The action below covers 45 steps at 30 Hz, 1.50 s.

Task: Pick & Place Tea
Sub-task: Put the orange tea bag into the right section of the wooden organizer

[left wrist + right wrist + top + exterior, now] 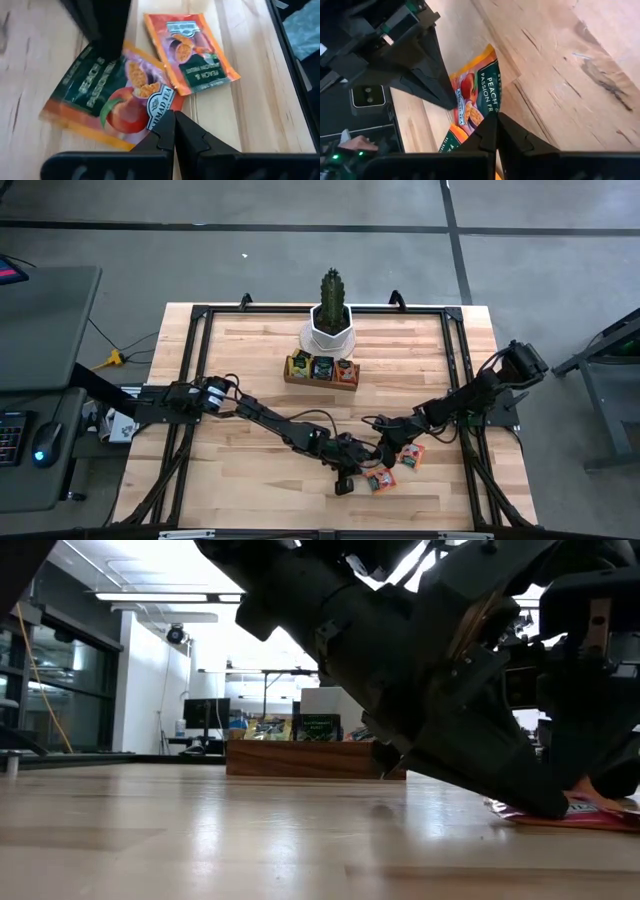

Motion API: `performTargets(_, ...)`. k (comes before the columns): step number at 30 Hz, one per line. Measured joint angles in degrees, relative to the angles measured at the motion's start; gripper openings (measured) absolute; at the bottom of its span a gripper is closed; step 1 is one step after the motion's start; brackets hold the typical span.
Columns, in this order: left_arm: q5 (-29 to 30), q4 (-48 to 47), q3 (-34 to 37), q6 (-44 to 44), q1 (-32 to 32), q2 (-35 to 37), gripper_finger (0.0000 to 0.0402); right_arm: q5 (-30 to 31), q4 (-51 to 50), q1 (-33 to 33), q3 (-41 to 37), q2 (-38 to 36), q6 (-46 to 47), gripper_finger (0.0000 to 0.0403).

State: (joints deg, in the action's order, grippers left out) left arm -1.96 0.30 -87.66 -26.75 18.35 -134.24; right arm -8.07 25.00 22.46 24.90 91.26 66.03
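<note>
Tray point(322, 381) at 12 o'clock already stocked with sachets, two orange tea sachets point(381, 479) left loose at 5 o'clock, left gripper point(173, 131) clenched with tips on one, right gripper point(496, 131) clenched at its edge, not lifted yet.

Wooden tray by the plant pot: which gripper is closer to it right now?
Right, slightly. The right gripper sits below the tray, off its right end; the left gripper is nearer the table's front edge. Both are down at the orange sachets.
</note>
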Motion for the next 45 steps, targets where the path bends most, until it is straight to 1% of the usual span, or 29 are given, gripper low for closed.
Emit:
performTargets(3,-0.9,1.3,0.2,2.7,-0.1,0.4,0.0008,0.1,-0.2,0.0,0.0,0.0,-0.3,0.0002)
performTargets(5,-1.3,1.1,0.2,3.8,-0.1,1.0,0.0022,0.3,-0.3,0.0,0.0,0.0,-0.3,0.0001)
performTargets(8,-2.0,-0.1,0.3,5.7,-0.3,2.3,0.0055,0.6,-0.4,0.0,0.0,0.0,-0.4,0.0001)
performTargets(12,-2.2,-5.7,0.5,7.7,-1.4,5.3,0.0106,1.7,-0.5,0.0,0.0,0.0,-0.5,0.0001)
performTargets(15,1.4,-13.1,0.7,10.8,-1.9,9.5,0.0133,2.9,-0.6,-0.1,0.0,0.0,-0.5,0.0001)
performTargets(18,5.9,-18.1,0.7,13.7,-2.3,13.0,0.0146,3.3,-0.7,0.2,0.0,0.0,-1.3,0.0)
performTargets(22,11.8,-26.4,0.6,16.3,-2.3,19.4,0.015,4.3,-1.0,0.2,0.0,-0.3,-2.2,0.0)
performTargets(25,16.0,-32.6,0.6,16.6,-2.2,22.7,0.015,5.6,-2.1,-0.1,-0.1,-1.4,-3.2,0.0)
performTargets(28,19.6,-37.7,0.9,16.3,-2.2,25.3,0.015,6.4,-3.5,-0.5,0.0,-3.3,-4.5,0.0)
performTargets(30,20.9,-38.6,2.5,15.2,-2.3,27.5,0.015,6.9,-5.1,-1.1,0.1,-5.1,-5.9,0.0)
performTargets(33,21.5,-38.9,8.1,12.7,-2.2,32.1,0.015,7.6,-11.2,-2.8,1.1,-8.9,-9.2,0.0)
performTargets(34,21.9,-37.6,10.5,11.4,-2.2,33.7,0.015,8.1,-14.0,-3.4,1.9,-10.4,-10.6,0.0)
performTargets(38,24.5,-31.7,22.8,4.8,-1.1,42.5,0.015,10.1,-28.2,-6.5,6.6,-15.9,-19.0,0.0)
performTargets(40,24.8,-23.3,29.5,2.0,-0.7,46.9,0.015,11.2,-35.6,-8.7,10.0,-17.8,-24.4,0.0)
performTargets(43,26.5,-13.6,39.9,-2.2,0.5,52.8,0.015,13.5,-46.3,-12.3,16.4,-19.0,-33.8,0.0)
performTargets(45,26.9,-3.7,45.2,-4.1,0.9,55.3,0.015,14.8,-52.5,-14.7,21.0,-18.9,-40.8,0.0)
